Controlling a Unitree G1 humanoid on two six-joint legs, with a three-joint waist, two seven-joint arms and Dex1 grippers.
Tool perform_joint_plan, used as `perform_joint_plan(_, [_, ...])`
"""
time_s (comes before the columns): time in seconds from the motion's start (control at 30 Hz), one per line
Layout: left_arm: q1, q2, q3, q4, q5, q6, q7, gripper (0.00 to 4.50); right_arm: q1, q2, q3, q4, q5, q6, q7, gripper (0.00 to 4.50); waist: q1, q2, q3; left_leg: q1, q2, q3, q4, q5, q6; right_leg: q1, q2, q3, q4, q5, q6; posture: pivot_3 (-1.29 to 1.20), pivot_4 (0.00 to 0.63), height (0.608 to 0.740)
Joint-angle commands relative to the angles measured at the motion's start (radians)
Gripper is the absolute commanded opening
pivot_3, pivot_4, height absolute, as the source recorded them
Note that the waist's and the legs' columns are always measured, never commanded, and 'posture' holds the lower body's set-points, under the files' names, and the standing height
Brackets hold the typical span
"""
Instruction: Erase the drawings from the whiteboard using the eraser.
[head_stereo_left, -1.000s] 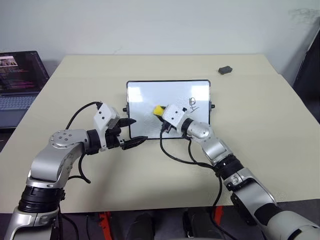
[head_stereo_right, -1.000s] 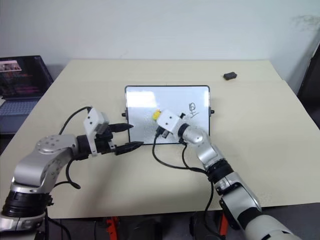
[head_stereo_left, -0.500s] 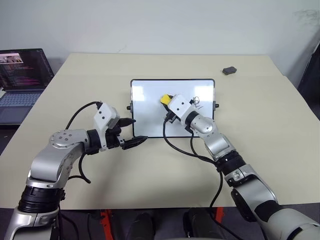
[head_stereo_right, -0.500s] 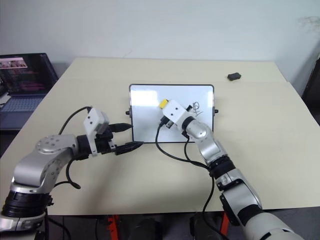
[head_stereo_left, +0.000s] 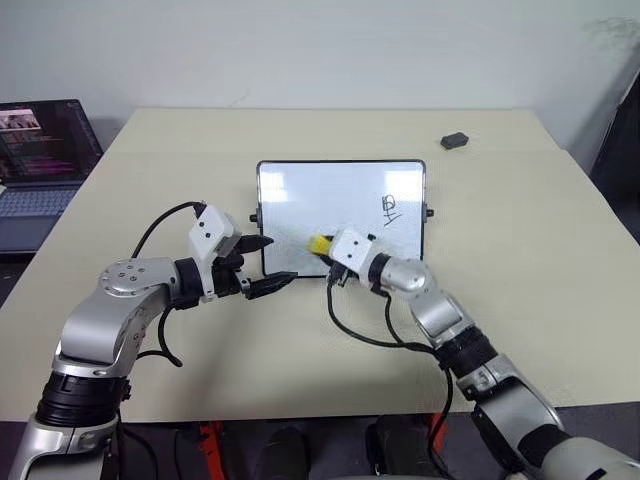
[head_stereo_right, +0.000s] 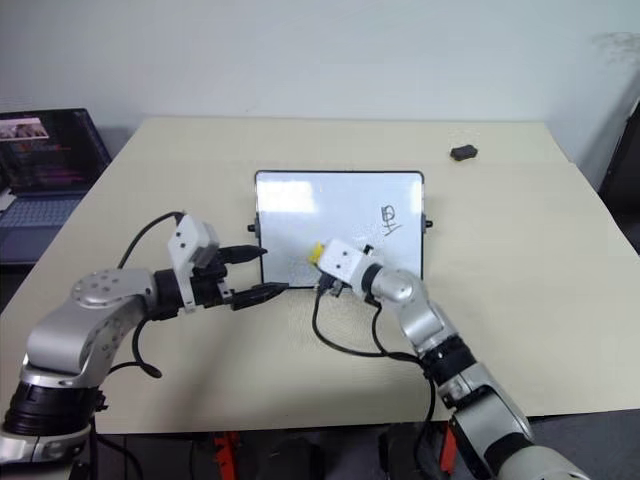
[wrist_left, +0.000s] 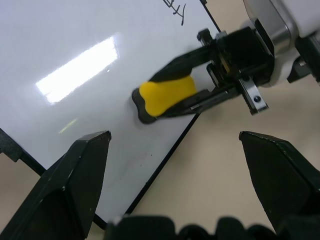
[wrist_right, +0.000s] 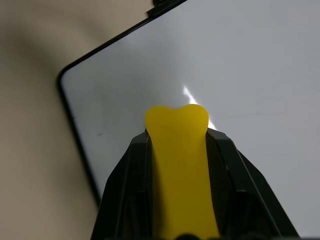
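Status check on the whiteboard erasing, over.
Right gripper shut on eraser, low on whiteboard. Left gripper open at board's left edge. Drawings remain, upper right. Nothing in the way.

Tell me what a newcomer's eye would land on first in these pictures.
First the yellow eraser, clamped in the right end effector and lying over the near part of the whiteboard at the middle of the table. Next the black drawings on the board's right side. The left end effector stands open at the board's near left corner.
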Motion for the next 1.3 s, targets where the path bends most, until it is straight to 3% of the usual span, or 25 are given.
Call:
perform_joint_plan(0.03, [-0.011,0.002,0.025,-0.029,-0.016,0.000,0.001,4.50,-0.042,0.001,-0.118,-0.011,0.028,-0.026,-0.121,1.09,0.000,0.000,0.001,0.000,0.000,0.000,0.000,0.000,0.000,0.000,0.000,0.000,0.000,0.000,0.000,0.00,0.150,0.740])
perform_joint_plan(0.23, [-0.010,-0.003,0.017,-0.033,-0.016,-0.001,0.001,4.50,-0.083,-0.033,-0.178,0.062,0.002,-0.004,-0.220,1.09,0.007,0.000,0.001,-0.003,0.000,-0.001,-0.001,0.000,0.000,-0.001,0.000,-0.001,-0.004,0.000,0.000,0.00,0.150,0.740])
perform_joint_plan(0.6, [-0.008,-0.004,0.020,-0.033,-0.017,-0.001,0.001,4.50,0.058,-0.056,-0.138,-0.050,0.013,0.141,-0.139,1.09,0.021,0.000,0.000,-0.002,0.000,-0.001,-0.001,0.000,0.000,0.001,-0.001,-0.001,-0.006,0.000,0.000,0.00,0.150,0.740])
perform_joint_plan(0.8, [-0.010,-0.010,0.017,-0.034,-0.016,-0.004,0.002,4.50,0.069,-0.026,-0.192,-0.136,0.057,0.119,-0.175,1.09,0.021,0.000,0.000,-0.002,0.000,-0.001,-0.001,0.000,0.000,0.001,0.000,-0.001,-0.006,0.000,0.000,0.00,0.150,0.740])
perform_joint_plan(1.0, [-0.002,-0.027,0.023,-0.048,-0.019,-0.007,0.012,4.50,0.141,-0.013,-0.242,-0.387,0.275,0.261,-0.043,1.09,0.024,0.001,0.002,-0.005,0.000,-0.002,-0.002,0.000,0.000,-0.001,0.000,-0.002,-0.009,0.000,0.000,0.00,0.150,0.740])
perform_joint_plan(1.3, [0.037,-0.054,0.030,-0.087,-0.026,-0.012,0.043,4.50,0.328,-0.191,-0.299,-0.669,0.406,0.409,0.080,1.09,0.026,0.003,0.003,-0.011,0.000,-0.002,-0.003,-0.003,0.001,-0.003,-0.001,-0.002,-0.017,-0.001,0.002,0.00,0.150,0.740])
